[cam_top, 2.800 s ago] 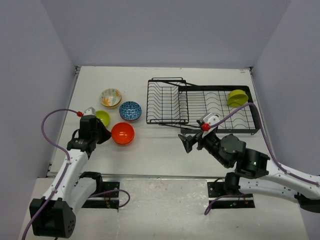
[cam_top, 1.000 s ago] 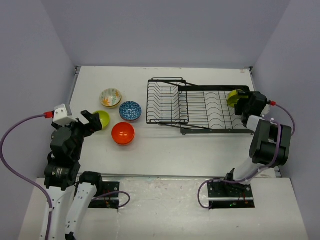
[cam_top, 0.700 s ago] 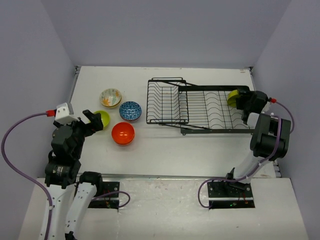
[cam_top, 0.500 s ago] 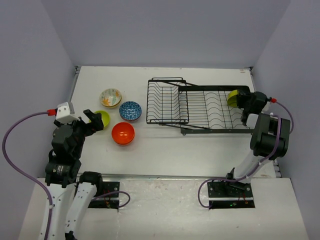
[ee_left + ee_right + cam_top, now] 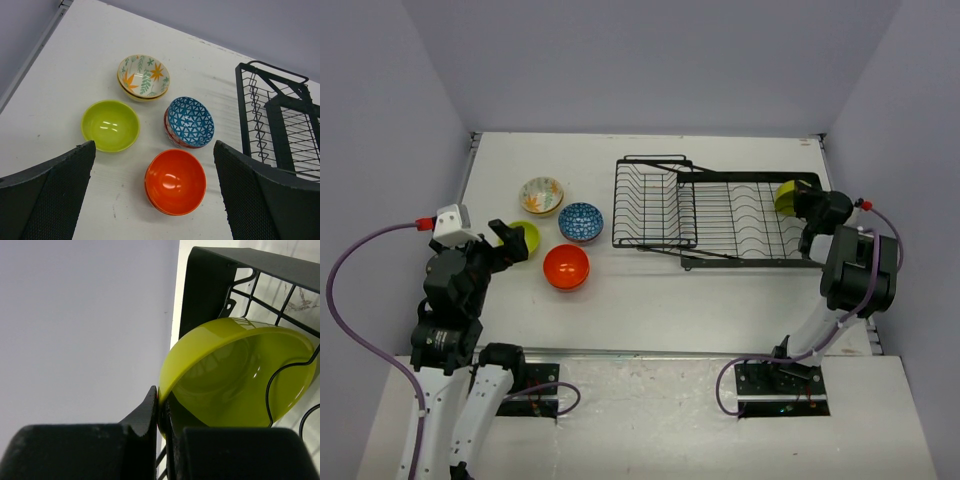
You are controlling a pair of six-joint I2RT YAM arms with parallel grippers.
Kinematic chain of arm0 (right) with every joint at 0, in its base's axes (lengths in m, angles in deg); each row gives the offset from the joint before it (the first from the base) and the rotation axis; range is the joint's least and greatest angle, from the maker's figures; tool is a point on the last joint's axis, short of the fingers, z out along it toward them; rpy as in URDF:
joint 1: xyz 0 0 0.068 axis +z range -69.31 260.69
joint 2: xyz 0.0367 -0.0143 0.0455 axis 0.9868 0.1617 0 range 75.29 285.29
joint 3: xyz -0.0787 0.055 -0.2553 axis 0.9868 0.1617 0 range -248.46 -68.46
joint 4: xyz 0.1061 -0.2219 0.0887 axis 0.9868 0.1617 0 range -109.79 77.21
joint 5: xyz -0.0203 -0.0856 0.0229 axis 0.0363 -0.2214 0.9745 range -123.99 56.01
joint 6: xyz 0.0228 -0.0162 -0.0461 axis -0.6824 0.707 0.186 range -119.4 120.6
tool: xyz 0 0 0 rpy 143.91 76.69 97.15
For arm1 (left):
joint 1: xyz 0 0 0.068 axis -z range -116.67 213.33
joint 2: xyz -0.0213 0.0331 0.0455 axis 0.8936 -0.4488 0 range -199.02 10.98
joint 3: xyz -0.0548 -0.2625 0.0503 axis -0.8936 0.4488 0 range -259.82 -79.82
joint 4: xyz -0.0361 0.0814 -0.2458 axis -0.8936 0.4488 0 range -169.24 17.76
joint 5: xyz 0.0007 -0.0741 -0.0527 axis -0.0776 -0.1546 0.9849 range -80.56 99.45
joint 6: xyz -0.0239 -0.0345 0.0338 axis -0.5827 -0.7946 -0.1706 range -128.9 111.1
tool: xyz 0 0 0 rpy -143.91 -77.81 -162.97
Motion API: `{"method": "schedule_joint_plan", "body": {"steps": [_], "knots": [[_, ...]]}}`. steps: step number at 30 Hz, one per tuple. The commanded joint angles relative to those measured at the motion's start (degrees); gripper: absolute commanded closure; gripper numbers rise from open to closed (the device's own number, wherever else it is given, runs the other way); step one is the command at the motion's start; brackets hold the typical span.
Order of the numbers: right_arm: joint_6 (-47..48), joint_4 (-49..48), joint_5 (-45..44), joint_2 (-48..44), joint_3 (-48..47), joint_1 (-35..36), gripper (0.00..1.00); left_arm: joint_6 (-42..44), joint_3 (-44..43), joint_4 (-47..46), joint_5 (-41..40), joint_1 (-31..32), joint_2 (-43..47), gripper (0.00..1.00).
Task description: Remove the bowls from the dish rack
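Your lime green bowl [image 5: 791, 196] stands on its edge in the far right corner of the dish rack [image 5: 720, 210], at the end of the long flat section. In the right wrist view its open side faces the camera and one curved wire crosses in front of it. Your right fingers [image 5: 142, 420] are closed on the bowl's rim, one finger outside the wall and one inside, with only that wall between them. From above, the right arm reaches up past the rack's right end to that corner.

The raised basket part of the rack is at its left end. To the left of it, four more bowls sit upright on the counter [image 5: 670, 295] in a loose cluster: a floral bowl [image 5: 144, 77] farthest back, a blue patterned bowl [image 5: 189, 121] nearest the rack, a second green bowl [image 5: 110, 125] on the left, and an orange bowl [image 5: 175, 181] closest to you.

Your left fingers [image 5: 50, 200] are spread wide and hold nothing; they hang above the near side of that cluster, with the orange bowl seen between them
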Motion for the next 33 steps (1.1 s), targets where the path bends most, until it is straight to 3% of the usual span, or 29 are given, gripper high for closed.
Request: {"method": "schedule_joint_plan", "body": {"steps": [1, 17, 28, 31, 33], "knots": [[-0.69, -7.53, 0.46, 0.58, 1.25, -0.35, 1.00, 1.38, 0.52, -2.52, 0.77, 0.40, -0.45, 0.00], [-2.62, -45.93, 5.38, 8.84, 4.42, -0.35, 1.00, 1.65, 0.69, -2.96, 1.74, 0.40, -0.81, 0.00], [-0.60, -47.02, 10.99, 0.85, 3.27, -0.35, 1.00, 1.65, 0.69, -3.05, 1.91, 0.40, -1.24, 0.00], [1.06, -42.54, 14.77, -4.94, 2.92, 0.09, 1.00, 1.91, 0.87, -3.84, 3.23, 0.40, -1.68, 0.00], [6.14, -33.24, 17.76, -11.27, 2.22, 1.40, 1.00, 1.56, 0.95, -4.36, 3.85, 0.40, -2.56, 0.00]]}}
